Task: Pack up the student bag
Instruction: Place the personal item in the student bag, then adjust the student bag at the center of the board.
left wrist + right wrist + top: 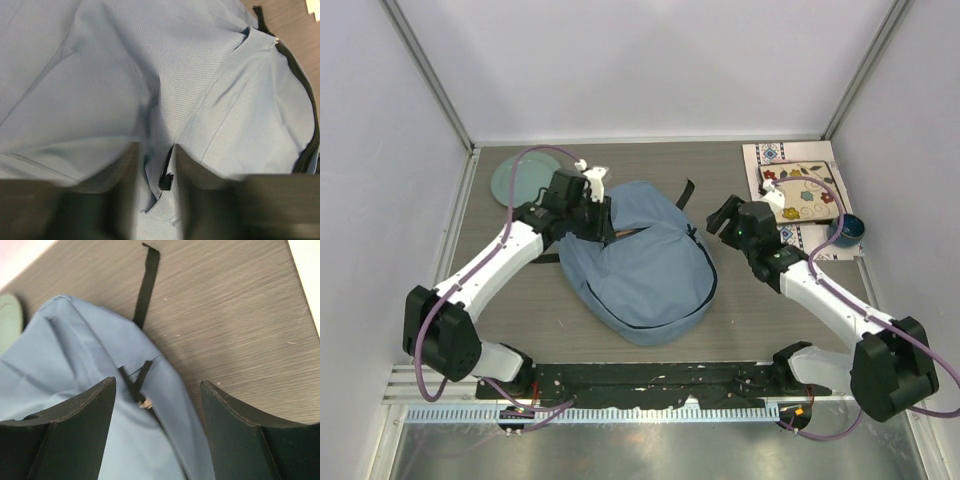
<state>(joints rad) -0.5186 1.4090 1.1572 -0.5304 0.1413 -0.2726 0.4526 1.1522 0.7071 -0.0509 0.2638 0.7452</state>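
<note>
Two grippers flank the student bag (645,275), slumped at the centre of the table (770,320), with the patterned pouch (807,190) and blue cup (847,230) well apart at far right, outside it. The left gripper (154,150) sits on the bag's far-left edge, fingers narrow, with a fabric fold and a dark zipper tab (165,181) between them. Whether they pinch it cannot be told. The right gripper (157,385) hovers by the right edge, fingers wide, holding nothing. The risk is soft cloth slipping from a loose hold and sagging shut — or the right fingers catching the black strap (147,285) instead of the zipper pull (142,400).
</note>
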